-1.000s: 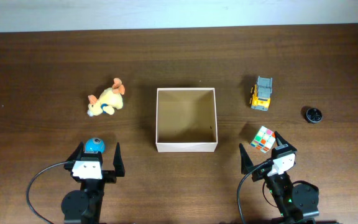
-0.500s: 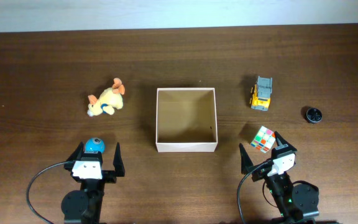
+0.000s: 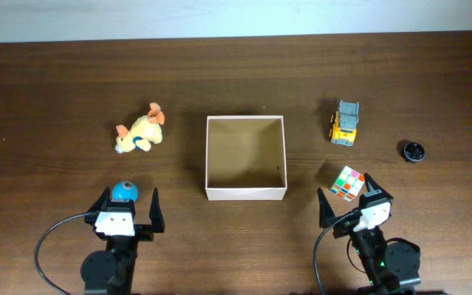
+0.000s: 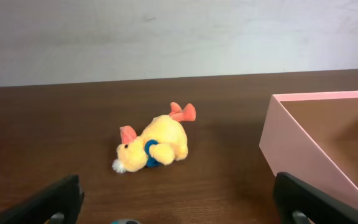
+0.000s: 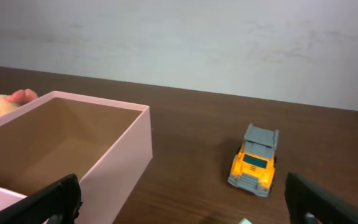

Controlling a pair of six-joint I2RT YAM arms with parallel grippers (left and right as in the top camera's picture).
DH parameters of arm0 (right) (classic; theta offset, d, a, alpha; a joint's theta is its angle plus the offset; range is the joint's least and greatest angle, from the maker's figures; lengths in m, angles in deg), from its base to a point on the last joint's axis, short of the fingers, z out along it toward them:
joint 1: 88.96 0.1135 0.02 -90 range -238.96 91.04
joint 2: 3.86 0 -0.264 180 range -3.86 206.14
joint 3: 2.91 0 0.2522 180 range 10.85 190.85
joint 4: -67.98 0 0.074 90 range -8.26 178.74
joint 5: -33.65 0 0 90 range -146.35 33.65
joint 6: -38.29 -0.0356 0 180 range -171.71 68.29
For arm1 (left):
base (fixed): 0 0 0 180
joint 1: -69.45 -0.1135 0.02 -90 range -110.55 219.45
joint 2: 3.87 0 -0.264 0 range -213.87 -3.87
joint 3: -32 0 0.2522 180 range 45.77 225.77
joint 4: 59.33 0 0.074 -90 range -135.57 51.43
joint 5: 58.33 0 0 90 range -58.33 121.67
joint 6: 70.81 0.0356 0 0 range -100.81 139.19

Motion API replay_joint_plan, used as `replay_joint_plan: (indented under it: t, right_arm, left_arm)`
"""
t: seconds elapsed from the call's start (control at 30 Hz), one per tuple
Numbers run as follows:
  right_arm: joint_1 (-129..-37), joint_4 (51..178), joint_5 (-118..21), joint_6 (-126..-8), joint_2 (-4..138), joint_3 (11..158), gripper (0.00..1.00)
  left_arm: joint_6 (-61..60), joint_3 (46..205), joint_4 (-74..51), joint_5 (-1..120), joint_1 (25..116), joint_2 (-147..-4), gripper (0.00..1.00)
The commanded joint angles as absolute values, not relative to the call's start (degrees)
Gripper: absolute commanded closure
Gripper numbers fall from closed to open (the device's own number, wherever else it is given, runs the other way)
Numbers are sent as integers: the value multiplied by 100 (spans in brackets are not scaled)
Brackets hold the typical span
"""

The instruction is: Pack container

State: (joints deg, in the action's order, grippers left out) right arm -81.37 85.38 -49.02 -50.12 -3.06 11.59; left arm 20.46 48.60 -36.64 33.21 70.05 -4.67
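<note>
Wooden table [image 3: 56,90], box [image 3: 246,194] at its centre; left claw [image 3: 129,198] and right claw [image 3: 347,199] both gape, empty; puzzle cube [image 3: 347,183] sits just at right claw's 12 o'clock, box at its 10

Container [image 3: 245,194] white outside, tan inside; plush duck [image 3: 140,133] yellow-orange; toy truck [image 3: 345,124] yellow-grey; table [image 3: 56,98] dark brown.

Blue ball [image 3: 124,192] lower than left end effector [image 3: 129,199], cube [image 3: 347,182] lower than right end effector [image 3: 345,195], container [image 3: 246,193] top open
</note>
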Motion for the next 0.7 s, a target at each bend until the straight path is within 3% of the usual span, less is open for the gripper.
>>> replay_joint_plan:
  t: [0.0, 0.43, 0.67]
  right_arm:
    - [-8115, 8597, -5291, -4997, -295, 1117, 1]
    - [-8115, 8696, -5861, -5001, 533, 1368, 1]
    - [-8115, 9837, -6042, -5001, 1141, 2730, 1]
  left_arm:
    - [2136, 4820, -3679, 3345, 6977, -417, 1]
    - [2136, 4820, -3679, 3345, 6977, -417, 1]
    - [2136, 4820, -3679, 3343, 6977, -417, 1]
